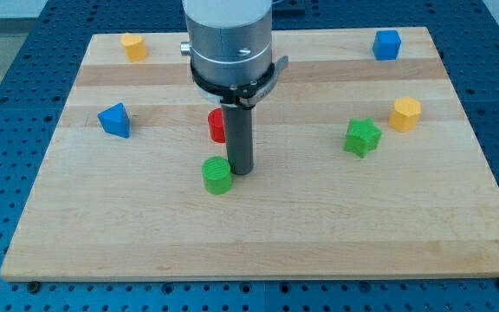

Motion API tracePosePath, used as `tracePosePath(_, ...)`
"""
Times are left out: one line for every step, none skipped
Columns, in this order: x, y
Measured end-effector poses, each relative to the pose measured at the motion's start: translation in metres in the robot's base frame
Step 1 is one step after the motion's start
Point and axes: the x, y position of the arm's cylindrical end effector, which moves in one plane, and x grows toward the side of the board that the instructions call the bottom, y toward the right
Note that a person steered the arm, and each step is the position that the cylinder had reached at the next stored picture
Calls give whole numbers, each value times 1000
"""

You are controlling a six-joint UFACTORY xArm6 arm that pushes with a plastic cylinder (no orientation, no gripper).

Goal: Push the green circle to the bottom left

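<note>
A wooden board (258, 243) lies on a blue pegboard surface, seen from above and in front. The green circle (217, 175), a short round block, sits near the board's middle, slightly toward the view's left and bottom. My tip (242, 172), the lower end of a straight dark rod with no jaws to open or close, stands just to the view's right of the green circle, touching it or nearly so (the gap is too fine to judge).

A red block (217, 126), partly hidden by the rod, sits just above the green circle. A blue triangular block (114, 120) lies to the green circle's upper left, a yellow block (133, 46) farther up left. A green star (362, 137), a yellow hexagonal block (405, 113) and a blue cube (387, 44) all lie off to its right.

The risk, as I judge it: my tip sits level with the circle, not above it, so a push from here would send it leftward without bringing it down. An off-centre contact could also let the round block roll aside and slip past the rod.
</note>
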Motion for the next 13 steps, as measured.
tracePosePath(5,-5)
tracePosePath(13,-24)
tracePosePath(26,-48)
tracePosePath(38,-71)
tracePosePath(49,-93)
tracePosePath(50,-97)
tracePosePath(53,-97)
tracePosePath(63,-97)
tracePosePath(67,-97)
tracePosePath(72,-97)
tracePosePath(81,-97)
tracePosePath(81,-109)
tracePosePath(81,-127)
